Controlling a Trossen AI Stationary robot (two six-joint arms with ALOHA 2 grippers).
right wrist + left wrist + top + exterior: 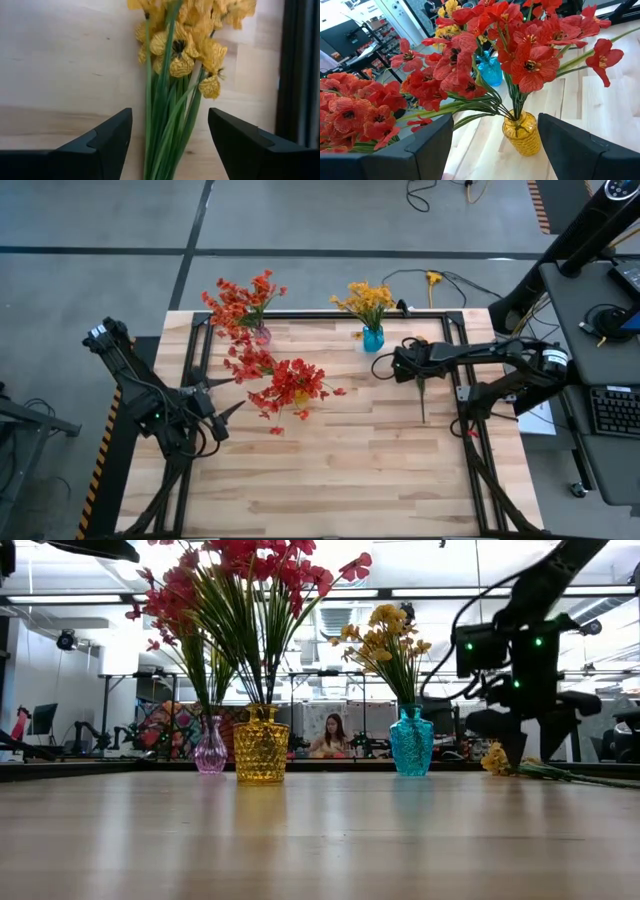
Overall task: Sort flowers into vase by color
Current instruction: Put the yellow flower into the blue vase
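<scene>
Right end effector [170, 137] open, fingers straddling yellow sprig [172, 100] lying on table [330, 460]; left end effector [495, 145] open.

Right arm reaches in from the table's right edge, forearm level across the surface; right gripper [418, 366] is low at the table, fingers [107, 142] partly spread, nothing clamped. Left arm folded at the left edge; left gripper [232, 396] points inward, fingers [427, 150] partly apart

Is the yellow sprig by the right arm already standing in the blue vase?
No, the yellow sprig lies flat on the table, between the right gripper's open fingers.
</scene>
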